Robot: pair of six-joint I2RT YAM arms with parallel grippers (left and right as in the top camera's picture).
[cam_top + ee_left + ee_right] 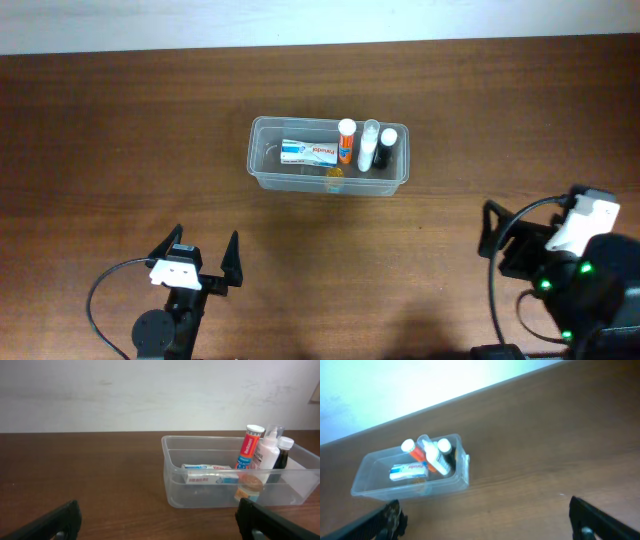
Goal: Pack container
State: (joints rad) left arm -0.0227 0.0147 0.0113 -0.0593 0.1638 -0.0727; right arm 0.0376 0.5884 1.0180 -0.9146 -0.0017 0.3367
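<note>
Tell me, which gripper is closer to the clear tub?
Left. The left gripper is near the tub's left front corner; the right gripper sits farther off, beyond its right end.

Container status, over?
Open, empty: left end effector, right end effector. In clear rectangular plastic container: white box, orange tube, white bottle, dark bottle. Nothing blocking.
</note>
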